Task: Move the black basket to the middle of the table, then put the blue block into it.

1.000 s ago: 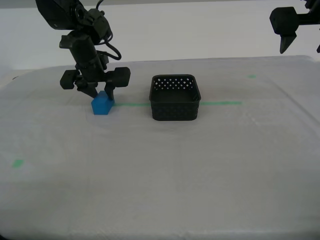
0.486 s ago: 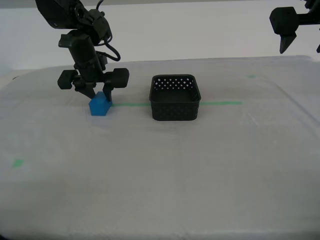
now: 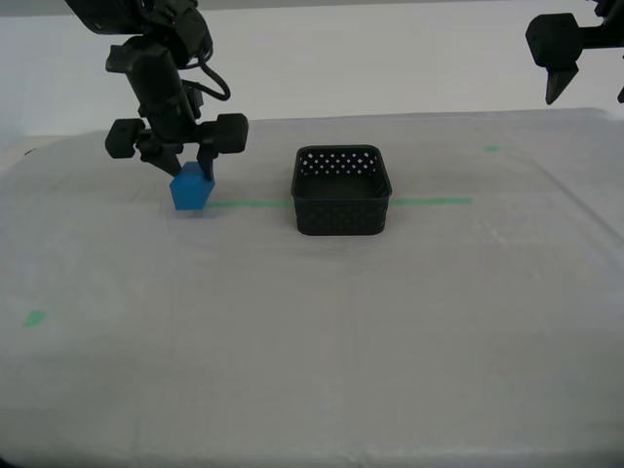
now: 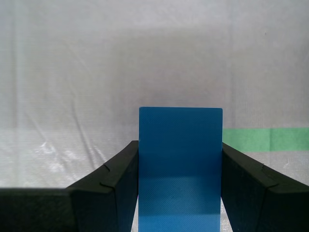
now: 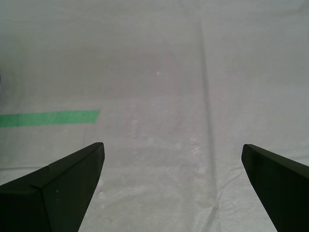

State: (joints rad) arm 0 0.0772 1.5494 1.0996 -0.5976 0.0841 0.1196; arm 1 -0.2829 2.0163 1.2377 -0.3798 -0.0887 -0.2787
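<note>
**One block pinched, one basket waiting**

One small bright-blue solid block [image 3: 191, 187], one squarish black plastic basket [image 3: 341, 191] with perforated walls, two grippers: that is the full count on the wide table [image 3: 322, 331] draped in whitish-grey cloth.

My second gripper [image 3: 183, 174] is pinching the blue block, tilted on a corner and at most barely touching the cloth, toward the far left part of the tabletop, just at the end of the thin green tape line [image 3: 429, 202]. The black basket sits upright and empty near the middle of the table's width, toward the far edge, straddling that same line and well apart from the block.

My first gripper [image 3: 585, 93] hangs high above the far right corner, fingers spread, nothing between them.

Now the views trade secrets. The second wrist view shows the blue block [image 4: 180, 164] pressed flush between both dark fingers [image 4: 116, 188], with the green tape [image 4: 264, 138] beside it; the basket is out of its sight. The first wrist view shows my first gripper [image 5: 174, 188] wide apart over bare cloth and a strip of green tape [image 5: 48, 118]. Only the exterior view catches two small green tape bits, one [image 3: 35, 318] near the left edge, one [image 3: 490, 148] toward the far right.
</note>
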